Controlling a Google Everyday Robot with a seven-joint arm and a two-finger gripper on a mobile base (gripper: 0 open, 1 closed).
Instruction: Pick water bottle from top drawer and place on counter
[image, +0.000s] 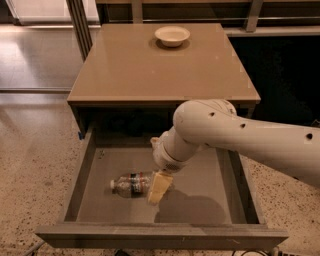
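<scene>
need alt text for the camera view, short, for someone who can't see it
A white robot arm reaches down into the open top drawer, its tool at the base end of a water bottle lying on its side on the drawer bottom. Above, a small pale bowl sits near the far edge of the tan counter.
</scene>
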